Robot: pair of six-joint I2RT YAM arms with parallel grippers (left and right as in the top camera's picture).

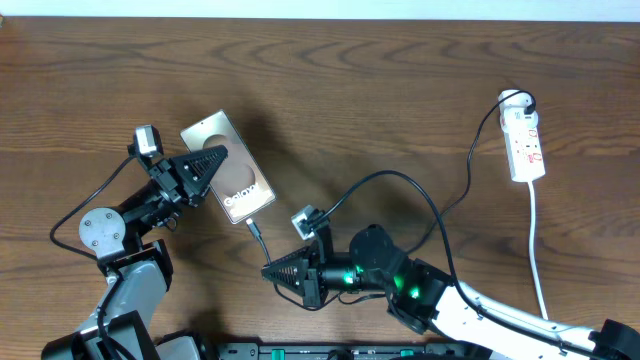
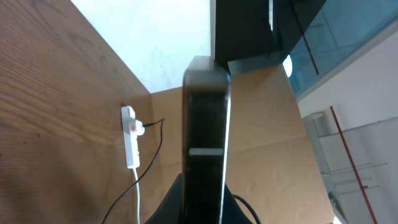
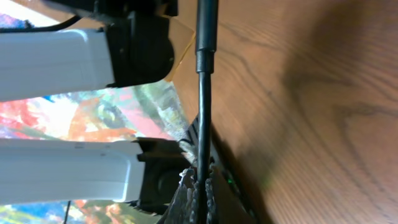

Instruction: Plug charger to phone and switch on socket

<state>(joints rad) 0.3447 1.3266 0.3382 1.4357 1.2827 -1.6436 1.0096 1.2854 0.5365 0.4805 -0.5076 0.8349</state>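
The phone (image 1: pixel 240 190) is tilted, with its "Galaxy" face up. My left gripper (image 1: pixel 205 162) is shut on its left side. In the left wrist view the phone (image 2: pixel 205 143) shows edge-on between the fingers (image 2: pixel 205 208). My right gripper (image 1: pixel 270 268) is shut on the black charger cable (image 1: pixel 258 243) just below the phone. The connector (image 1: pixel 250 227) is just short of the phone's lower end; it is not seated. The right wrist view shows the cable (image 3: pixel 204 93) running up out of the shut jaws (image 3: pixel 202 190). The white socket strip (image 1: pixel 526 145) lies at the far right, with the charger's plug (image 1: pixel 517 100) in its top end.
The black cable loops from the right gripper across the table (image 1: pixel 400 80) up to the strip. The strip's white cord (image 1: pixel 538 250) runs down toward the front edge. The strip also shows in the left wrist view (image 2: pixel 129 140). The right arm (image 1: pixel 470 310) lies along the front right.
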